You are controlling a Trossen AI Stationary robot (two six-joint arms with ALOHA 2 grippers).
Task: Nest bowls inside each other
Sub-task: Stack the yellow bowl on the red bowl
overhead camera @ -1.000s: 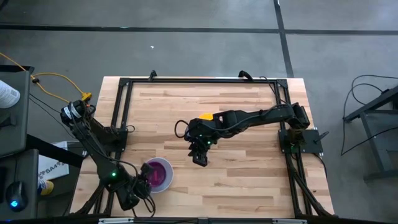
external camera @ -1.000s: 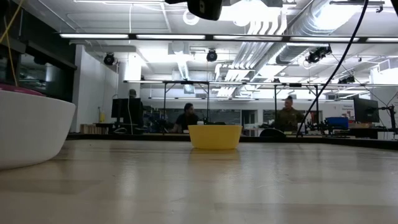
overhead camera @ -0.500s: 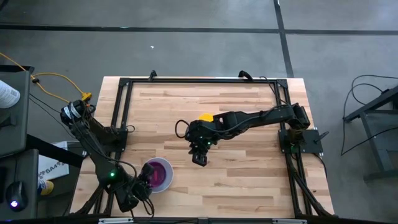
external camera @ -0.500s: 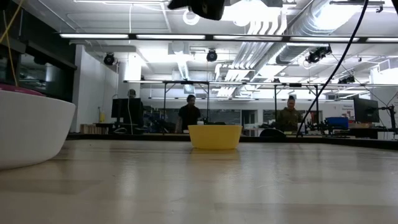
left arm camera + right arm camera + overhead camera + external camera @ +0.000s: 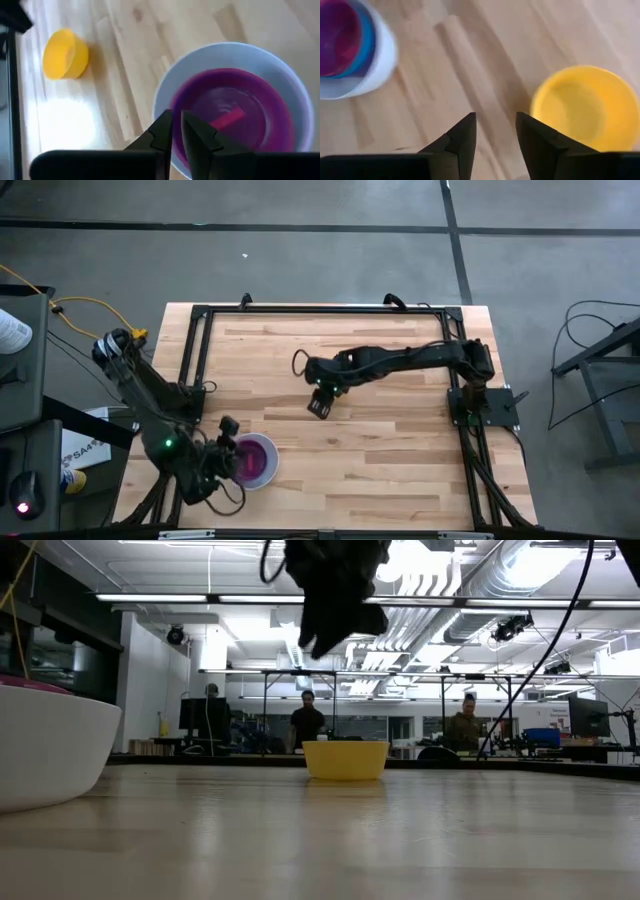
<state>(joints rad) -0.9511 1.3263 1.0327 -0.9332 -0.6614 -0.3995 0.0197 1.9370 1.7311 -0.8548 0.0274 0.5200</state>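
- The right gripper hangs over the tabletop; its fingers are open and hold nothing
- The yellow bowl stands just beside these fingers, slightly ahead; the right arm is nearer
- The left gripper is almost closed over the white bowl stack

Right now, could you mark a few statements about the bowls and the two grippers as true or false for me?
1. The yellow bowl stands alone on the table, apart from the white bowl. True.
2. The purple bowl sits inside the white bowl. True.
3. The right gripper is shut on the yellow bowl. False: it is open, empty and in the air, with the bowl beyond its fingers.
4. The left gripper is over by the yellow bowl. False: it is at the near rim of the white bowl.
5. The yellow bowl is tipped on its side. False: the low view shows it upright.
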